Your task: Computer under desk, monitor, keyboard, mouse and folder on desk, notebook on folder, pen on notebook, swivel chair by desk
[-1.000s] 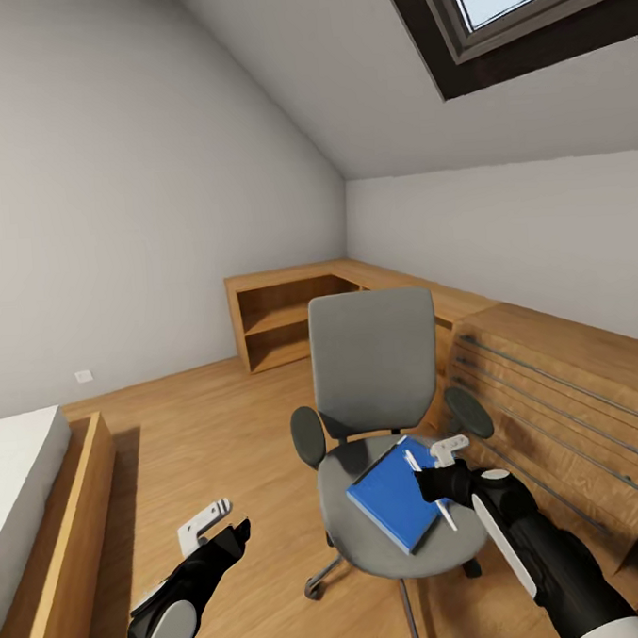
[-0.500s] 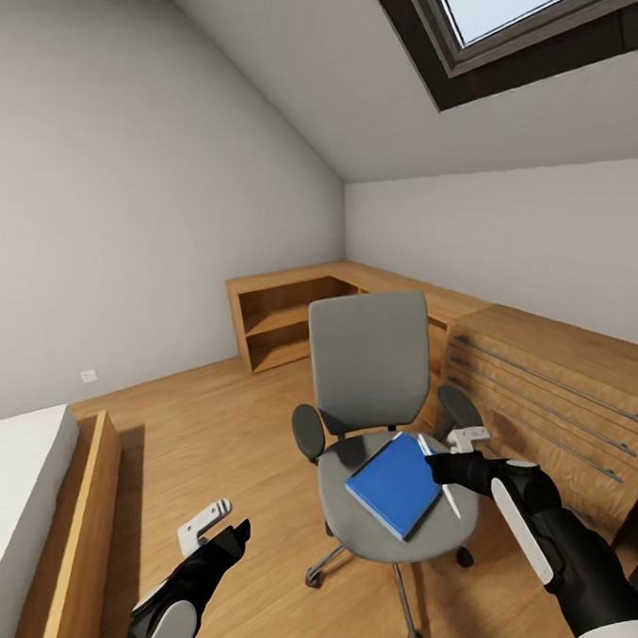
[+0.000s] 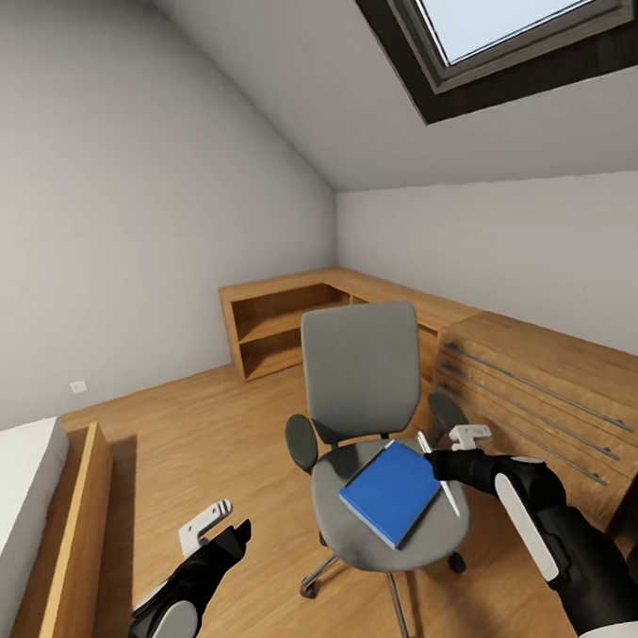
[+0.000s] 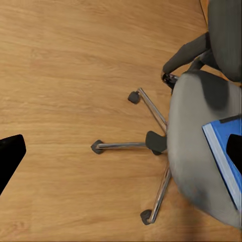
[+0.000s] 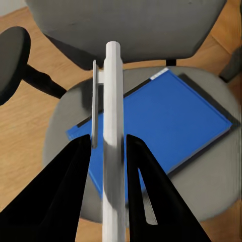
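The swivel chair (image 3: 362, 373) stands mid-floor, its grey seat (image 4: 191, 146) carrying the bright blue folder (image 3: 391, 489) (image 5: 161, 121) (image 4: 224, 151). A dark strip runs along one folder edge; I cannot tell whether it is the notebook. My right gripper (image 3: 439, 465) (image 5: 113, 151) hovers at the folder's right edge, shut on the white pen (image 3: 450, 498) (image 5: 113, 101), which is held above the seat. Low at the left, my left gripper (image 3: 232, 516) hangs open and empty over the floor, beside the chair's chrome base (image 4: 151, 143).
A light wooden drawer chest (image 3: 550, 390) stands right of the chair, close to its armrest. A low wooden shelf unit (image 3: 282, 326) fills the far corner. A bed in a wooden frame (image 3: 47, 506) lies at the left. Bare wooden floor (image 3: 194, 430) stretches between bed and chair.
The head view has tilted up and shifted. My right gripper has carried the pen from over the folder to its right edge. The left arm has not moved.
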Controlling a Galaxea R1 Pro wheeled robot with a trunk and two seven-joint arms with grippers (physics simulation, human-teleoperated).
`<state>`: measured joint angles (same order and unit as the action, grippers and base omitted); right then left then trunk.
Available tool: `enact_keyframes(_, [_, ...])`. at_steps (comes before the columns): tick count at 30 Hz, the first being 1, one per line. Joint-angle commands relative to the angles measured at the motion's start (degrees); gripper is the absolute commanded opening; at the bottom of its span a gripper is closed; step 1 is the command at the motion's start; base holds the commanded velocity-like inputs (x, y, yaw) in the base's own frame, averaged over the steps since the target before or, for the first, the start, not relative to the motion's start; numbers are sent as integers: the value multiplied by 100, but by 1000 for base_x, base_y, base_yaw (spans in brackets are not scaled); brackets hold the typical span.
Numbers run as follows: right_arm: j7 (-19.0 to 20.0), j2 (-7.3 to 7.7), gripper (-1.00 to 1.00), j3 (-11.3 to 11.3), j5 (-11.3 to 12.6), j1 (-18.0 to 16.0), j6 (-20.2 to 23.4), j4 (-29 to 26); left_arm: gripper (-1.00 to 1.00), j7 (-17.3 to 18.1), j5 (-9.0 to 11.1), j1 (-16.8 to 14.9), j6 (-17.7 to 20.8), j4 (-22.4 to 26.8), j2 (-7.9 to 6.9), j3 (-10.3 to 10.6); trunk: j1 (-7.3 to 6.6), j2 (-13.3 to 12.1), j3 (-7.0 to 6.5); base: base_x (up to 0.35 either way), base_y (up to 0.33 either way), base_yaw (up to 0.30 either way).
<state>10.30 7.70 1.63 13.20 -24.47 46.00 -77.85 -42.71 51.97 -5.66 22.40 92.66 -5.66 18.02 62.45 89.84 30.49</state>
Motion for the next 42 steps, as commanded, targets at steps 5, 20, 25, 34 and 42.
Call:
enact_keyframes(5, [16,3,-100,-19,-2,-5,23,-29,100,-45,32,-5,10,9,-5,15,-111,-199,-126,0,0,-174])
enact_keyframes(20, [16,-4,-100,-175,-2,-5,31,-38,100,-37,32,-5,10,13,-5,18,-440,-800,-481,-166,0,-153])
enact_keyframes(25, [16,-5,-100,-225,-2,-5,32,-38,100,-41,32,-5,10,10,-5,18,-550,-1001,-572,-155,0,-10])
enact_keyframes(34, [23,-5,-100,-347,-2,-5,41,-32,100,-42,34,-5,19,7,-4,26,-748,-1362,-734,-14,0,-56])
enact_keyframes(42, [20,-15,-100,-482,-2,-5,34,-4,100,-50,9,-5,11,7,-5,196,-923,-1683,-877,0,0,-271])
